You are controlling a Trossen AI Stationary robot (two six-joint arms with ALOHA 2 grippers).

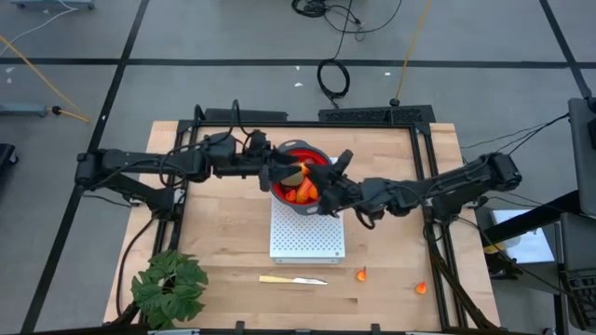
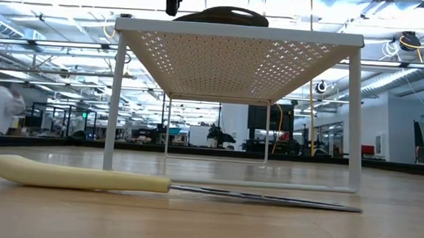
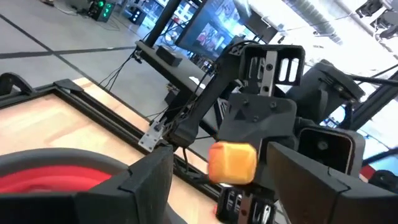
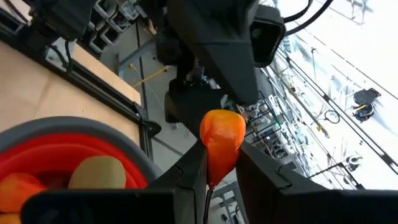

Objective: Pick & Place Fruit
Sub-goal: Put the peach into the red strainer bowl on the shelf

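Both arms reaching in from the table's side edges to meet over a red bowl (image 1: 300, 154) with a grey rim, set on a white perforated rack (image 1: 307, 231) near the middle of the table, toward the far edge. Left gripper (image 3: 214, 180) above the bowl's left rim, fingers spread apart, an orange-yellow blocky piece (image 3: 232, 163) showing in the gap between them; whether either finger touches it, cannot tell. Right gripper (image 4: 214, 177) above the bowl's right rim, fingers clamped on a glossy orange fruit (image 4: 222, 142), pear-like in outline, bulging at the free end and narrowing down into the grip. Inside the bowl, a heap of orange pieces (image 1: 300, 194) and a duller olive-yellow oval (image 4: 97, 172) against the red wall. Two tiny orange bits on bare wood near the front edge, right of the rack: one (image 1: 361, 274) just past the rack's front right corner, another (image 1: 420, 288) further right. A pale yellow knife (image 2: 76, 175) flat near the front edge, before the rack. A green leafy plant (image 1: 169, 287) at the front left corner.
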